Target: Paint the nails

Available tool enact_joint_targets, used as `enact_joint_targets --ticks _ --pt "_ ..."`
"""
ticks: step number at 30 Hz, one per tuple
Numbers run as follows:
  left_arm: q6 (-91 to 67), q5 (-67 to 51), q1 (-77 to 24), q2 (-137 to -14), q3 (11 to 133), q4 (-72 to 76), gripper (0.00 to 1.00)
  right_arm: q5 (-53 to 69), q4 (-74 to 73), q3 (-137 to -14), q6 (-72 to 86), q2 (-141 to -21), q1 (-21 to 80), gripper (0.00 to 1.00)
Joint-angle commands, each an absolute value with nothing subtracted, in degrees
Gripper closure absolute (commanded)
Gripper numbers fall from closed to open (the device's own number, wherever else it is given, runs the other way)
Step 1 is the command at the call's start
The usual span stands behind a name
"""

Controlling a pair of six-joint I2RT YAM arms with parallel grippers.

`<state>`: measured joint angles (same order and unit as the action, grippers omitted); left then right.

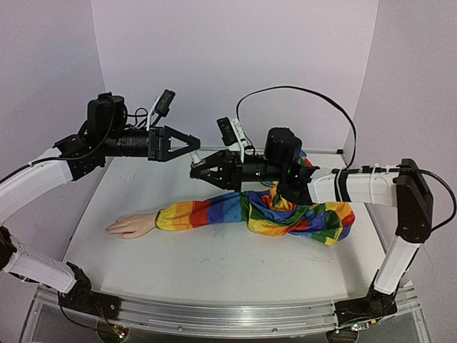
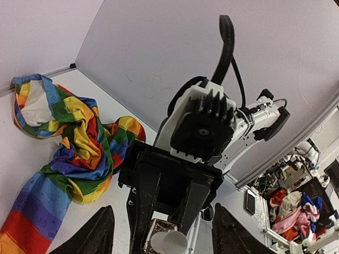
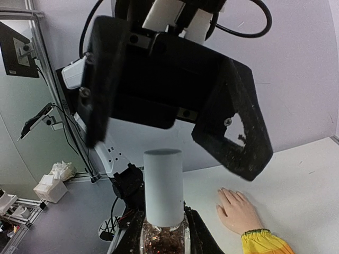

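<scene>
The pale mannequin hand (image 1: pixel 132 226) lies palm down at the left end of a rainbow-striped sleeve (image 1: pixel 250 211); its nails are too small to make out. In the right wrist view the hand (image 3: pixel 237 209) lies at the lower right. My right gripper (image 1: pixel 194 171) hangs above the sleeve, shut on a small clear glass bottle (image 3: pixel 164 241) of glittery polish with a tall pale cap (image 3: pixel 163 185). My left gripper (image 1: pixel 196 143) faces it from the left, just above and apart from the cap. Its jaws stand open in the left wrist view, fingertips (image 2: pixel 106 227) wide apart, nothing between them.
The bunched end of the sleeve (image 2: pixel 63 132) lies at the right back of the white table (image 1: pixel 214 264). Pale walls close in the back and both sides. A black cable (image 1: pixel 300 93) loops above the right arm.
</scene>
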<state>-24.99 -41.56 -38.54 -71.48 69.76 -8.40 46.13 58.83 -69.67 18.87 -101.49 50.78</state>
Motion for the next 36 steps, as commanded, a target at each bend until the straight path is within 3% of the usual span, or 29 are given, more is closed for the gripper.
enact_joint_targets --ticks 1,8,11,13,16,18,20,24,28,31,33,36 --pt "-22.7 -42.9 -40.4 -72.1 70.8 -4.8 0.43 48.1 64.6 -72.9 20.7 -101.6 50.7 1.0" --pt "-21.4 -38.8 -41.8 -72.3 71.0 -5.8 0.72 43.6 64.0 -72.0 19.3 -100.4 50.7 1.0" --pt "-20.0 -32.9 -43.3 -72.8 72.5 -8.8 0.87 36.1 59.8 -72.1 16.8 -99.3 50.9 1.0" --pt "-19.1 -25.4 -45.2 -73.8 75.0 -13.7 0.9 17.3 50.8 -73.5 11.7 -97.7 53.7 1.0" --pt "-23.0 -17.8 -46.4 -75.9 77.8 -18.3 0.94 -28.0 45.2 -75.9 3.7 -97.6 62.1 1.0" --pt "-25.7 -15.6 -46.4 -76.2 77.7 -18.4 0.94 -42.3 45.7 -76.9 1.2 -98.3 64.2 1.0" --pt "-27.5 -14.1 -46.4 -76.5 77.8 -18.3 0.94 -46.1 48.7 -76.5 -3.0 -98.6 65.4 1.0" --pt "-28.7 -14.8 -46.4 -76.8 78.6 -18.0 0.94 -36.5 49.8 -76.2 -6.0 -98.8 65.4 1.0" --pt "-27.7 -17.5 -46.4 -76.3 78.9 -17.0 0.78 -24.2 51.9 -72.9 -6.0 -96.8 64.2 1.0" --pt "-26.1 -19.2 -46.2 -74.4 77.6 -15.8 0.44 -8.4 52.0 -69.9 -2.0 -93.8 60.1 1.0" --pt "-24.4 -20.7 -46.0 -72.3 76.5 -14.9 0.25 8.4 52.5 -68.2 2.6 -92.2 55.6 1.0" --pt "-23.6 -21.5 -44.9 -69.6 74.2 -13.5 0.13 28.8 54.8 -67.2 9.4 -91.6 50.1 1.0"
